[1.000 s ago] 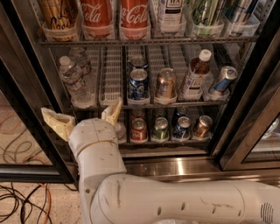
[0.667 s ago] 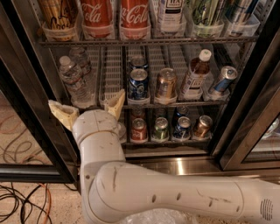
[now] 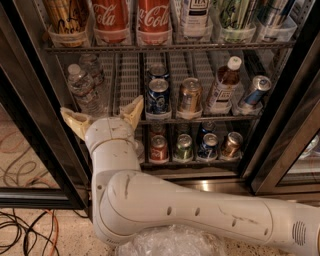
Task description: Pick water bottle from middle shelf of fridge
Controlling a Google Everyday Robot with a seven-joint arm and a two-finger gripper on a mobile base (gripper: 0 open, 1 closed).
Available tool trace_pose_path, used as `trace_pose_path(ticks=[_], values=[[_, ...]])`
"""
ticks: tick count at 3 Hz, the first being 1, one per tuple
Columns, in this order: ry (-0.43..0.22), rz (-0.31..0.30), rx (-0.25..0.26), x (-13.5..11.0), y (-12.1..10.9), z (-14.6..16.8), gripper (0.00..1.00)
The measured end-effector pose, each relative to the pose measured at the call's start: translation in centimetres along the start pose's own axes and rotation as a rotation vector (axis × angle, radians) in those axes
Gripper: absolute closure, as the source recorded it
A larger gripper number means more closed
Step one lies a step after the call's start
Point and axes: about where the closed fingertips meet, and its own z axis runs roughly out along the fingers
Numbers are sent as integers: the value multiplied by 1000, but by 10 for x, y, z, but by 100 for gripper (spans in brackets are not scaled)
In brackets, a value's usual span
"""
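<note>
The fridge (image 3: 35, 130) stands open with dark frames and wire racks. On the middle shelf (image 3: 200, 119), at its left end, a clear ribbed water bottle (image 3: 82, 90) with a white cap stands upright, with a second clear bottle (image 3: 95, 70) behind it. My gripper (image 3: 102, 114) is open, its two tan fingers spread, just below and in front of the water bottle at the shelf's front rail. It holds nothing. One fingertip (image 3: 70, 118) is left of the bottle's base, the other (image 3: 135, 106) is to its right.
On the middle shelf stand a blue can (image 3: 158, 96), a gold can (image 3: 190, 96), a brown-liquid bottle (image 3: 222, 86) and a tilted can (image 3: 251, 90). Coca-Cola cans (image 3: 153, 15) are above, several cans (image 3: 184, 146) below. Cables (image 3: 25, 230) lie on the floor at left. My arm (image 3: 200, 215) crosses the foreground.
My gripper has moved toward the left end of the middle shelf, closer to the water bottle. Its fingers stay spread.
</note>
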Motion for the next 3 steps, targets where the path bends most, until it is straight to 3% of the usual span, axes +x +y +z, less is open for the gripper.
trace_pose_path(ticks=[1,3], values=[[4,11,-29,6,14,3,18],[34,8,-27,25,37,28,25]])
